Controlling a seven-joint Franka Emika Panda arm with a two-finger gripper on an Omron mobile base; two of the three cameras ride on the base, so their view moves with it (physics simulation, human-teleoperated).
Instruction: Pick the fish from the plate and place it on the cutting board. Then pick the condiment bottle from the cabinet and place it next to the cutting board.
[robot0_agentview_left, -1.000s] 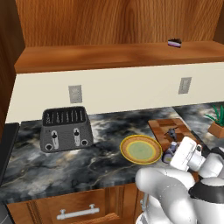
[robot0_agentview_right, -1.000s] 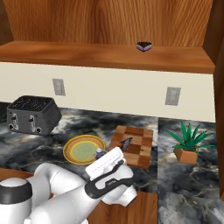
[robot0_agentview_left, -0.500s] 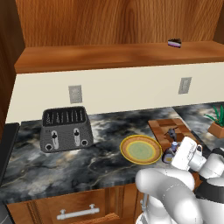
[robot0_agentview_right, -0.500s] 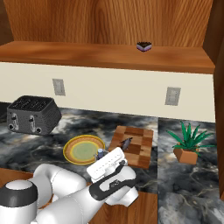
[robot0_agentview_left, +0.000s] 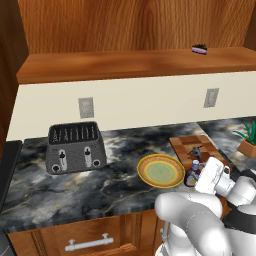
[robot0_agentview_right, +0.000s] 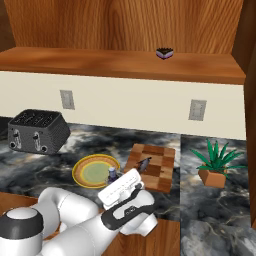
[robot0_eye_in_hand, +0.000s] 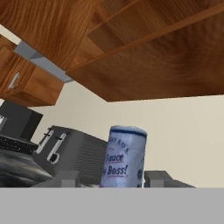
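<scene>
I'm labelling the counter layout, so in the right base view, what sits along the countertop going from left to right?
Toaster → plate → condiment bottle → cutting board with the fish on it → potted plant.

Legible text is appearing on one item: the condiment bottle (robot0_eye_in_hand: 124, 156), its pale label facing the hand camera. The label is reading "Sauce" above "Boss!" in dark blue slanted script. A smaller line above those words is staying too blurred to read.
</scene>
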